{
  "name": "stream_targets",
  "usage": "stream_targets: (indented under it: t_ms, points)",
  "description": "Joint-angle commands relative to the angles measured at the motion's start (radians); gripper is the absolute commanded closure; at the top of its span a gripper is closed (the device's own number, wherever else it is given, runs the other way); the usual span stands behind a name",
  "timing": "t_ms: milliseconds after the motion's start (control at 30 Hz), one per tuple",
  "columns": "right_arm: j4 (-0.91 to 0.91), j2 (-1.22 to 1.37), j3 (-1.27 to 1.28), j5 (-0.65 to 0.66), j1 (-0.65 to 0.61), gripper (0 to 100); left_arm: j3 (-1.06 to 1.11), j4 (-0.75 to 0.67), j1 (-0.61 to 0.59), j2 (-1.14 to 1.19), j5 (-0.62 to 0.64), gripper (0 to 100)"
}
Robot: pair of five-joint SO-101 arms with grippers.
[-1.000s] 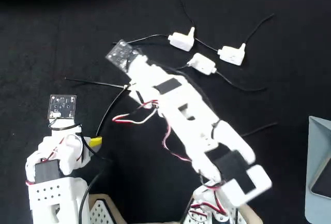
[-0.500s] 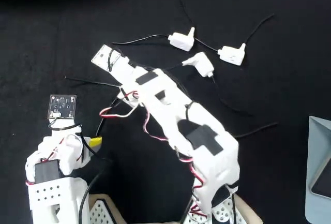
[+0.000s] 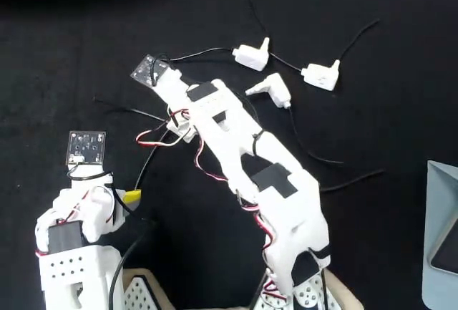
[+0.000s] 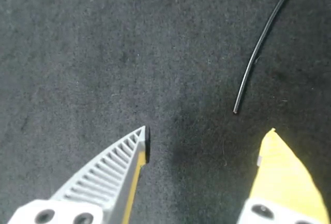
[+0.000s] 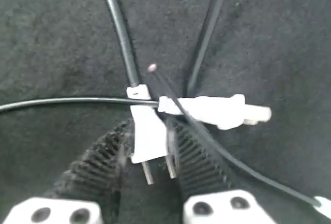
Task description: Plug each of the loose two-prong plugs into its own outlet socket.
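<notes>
My right gripper (image 5: 150,127) is shut on a white two-prong plug (image 5: 146,131), whose prongs point back toward the camera. A second white plug (image 5: 217,111) lies on the black cloth just beyond it, with black cords crossing there. In the high view the right arm (image 3: 215,120) stretches from the front toward the back left. Three white outlet sockets with cords lie at the back: one (image 3: 252,55), one (image 3: 322,75) and one (image 3: 274,89). The left arm (image 3: 79,210) sits folded at the front left. Its gripper (image 4: 208,131) is open over bare cloth.
Thin black cords trail over the cloth, one ending near the left gripper (image 4: 258,53). A grey-blue bin (image 3: 440,238) stands at the right edge. The arm bases take up the front edge.
The right arm has swung its wrist to the left and its elbow has dropped. The nearest socket has turned and its cord has shifted. The left arm has not moved.
</notes>
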Motion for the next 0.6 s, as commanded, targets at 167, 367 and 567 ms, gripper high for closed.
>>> stream_targets:
  t_ms: [167,367,567]
  points:
    - [0.219,-0.061,-0.008,0.002,-0.038,98.6,-0.004,-0.023,0.004,-0.005,0.008,66]
    - [0.339,-0.194,0.005,-0.046,-0.112,94.1,-0.004,-0.023,0.005,-0.005,0.008,66]
    - [0.387,-0.338,0.122,-0.14,-0.176,83.0,-0.004,-0.023,0.002,-0.005,0.008,66]
